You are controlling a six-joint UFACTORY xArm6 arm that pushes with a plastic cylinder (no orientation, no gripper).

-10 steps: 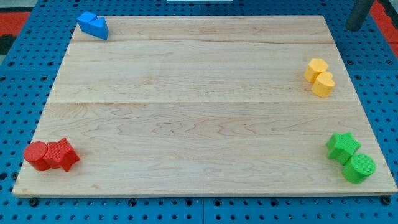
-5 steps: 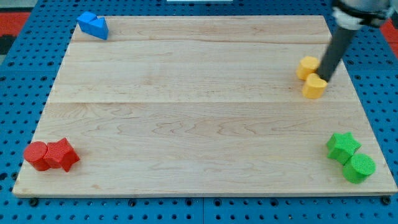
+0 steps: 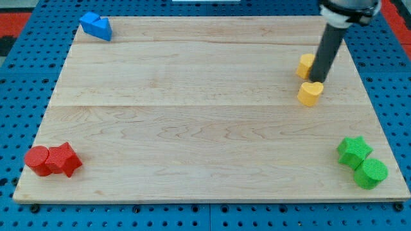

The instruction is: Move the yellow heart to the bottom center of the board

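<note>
Near view's right, my tip [image 3: 316, 81] touches yellow heart [image 3: 310, 94]; a dark rod as end effector on rig.

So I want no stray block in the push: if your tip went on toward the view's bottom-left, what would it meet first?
My tip sits just above the yellow heart, seemingly touching, so it meets that first. Beyond it, the board looks free as far as I can judge.

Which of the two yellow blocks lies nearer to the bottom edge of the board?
The yellow heart, just below my tip. The other yellow block sits higher, partly hidden behind the rod.
</note>
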